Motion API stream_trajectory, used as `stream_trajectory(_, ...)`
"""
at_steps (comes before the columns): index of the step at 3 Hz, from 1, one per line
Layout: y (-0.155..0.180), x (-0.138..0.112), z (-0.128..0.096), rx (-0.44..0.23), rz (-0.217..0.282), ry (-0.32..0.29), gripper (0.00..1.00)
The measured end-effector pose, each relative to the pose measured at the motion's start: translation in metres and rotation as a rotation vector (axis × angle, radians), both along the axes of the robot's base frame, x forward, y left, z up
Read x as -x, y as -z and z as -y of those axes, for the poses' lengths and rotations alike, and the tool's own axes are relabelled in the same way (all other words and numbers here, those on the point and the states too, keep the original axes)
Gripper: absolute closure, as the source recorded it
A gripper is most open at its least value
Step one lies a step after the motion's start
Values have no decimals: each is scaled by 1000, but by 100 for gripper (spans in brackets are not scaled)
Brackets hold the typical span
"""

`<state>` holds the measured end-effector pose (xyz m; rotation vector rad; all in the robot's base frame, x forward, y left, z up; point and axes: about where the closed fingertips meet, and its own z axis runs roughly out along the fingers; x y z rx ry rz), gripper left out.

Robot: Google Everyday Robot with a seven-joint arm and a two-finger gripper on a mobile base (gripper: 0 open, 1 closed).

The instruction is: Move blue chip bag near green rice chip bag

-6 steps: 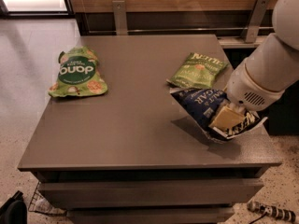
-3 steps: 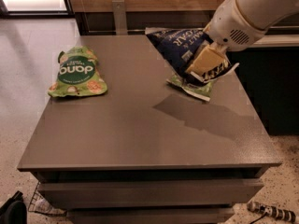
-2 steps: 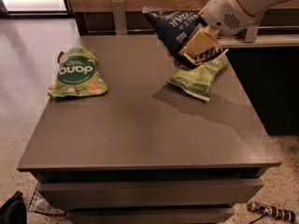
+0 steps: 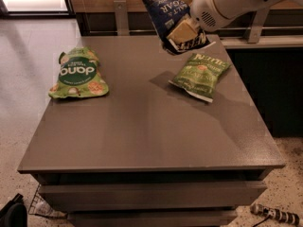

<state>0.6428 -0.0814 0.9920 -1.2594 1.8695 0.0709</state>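
Observation:
The blue chip bag [image 4: 166,14] is dark navy with white lettering and hangs in the air above the far right part of the grey table [image 4: 142,126]. My gripper [image 4: 179,34] is shut on its lower middle, with the white arm reaching in from the upper right. The green rice chip bag [image 4: 78,73] lies flat at the table's left side, well apart from the blue bag.
An olive-green Kettle bag [image 4: 200,75] lies on the right side of the table, below the held bag. A wooden wall with metal posts [image 4: 121,16] runs behind the table. Drawers sit under the tabletop. A striped cable lies on the floor at the lower right corner.
The gripper has lifted the blue chip bag off the table's right side and carried it up and to the left, uncovering the olive-green bag beneath.

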Motion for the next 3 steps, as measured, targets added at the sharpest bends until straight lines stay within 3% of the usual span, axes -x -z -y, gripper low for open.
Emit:
stream_trajectory(1,0,1,0,1,-1,-2,100)
stream_trajectory(2,8,-12,-10,50,-9,17,100)
stream_trajectory(3,32,-42,-39,128,-25,44,100)
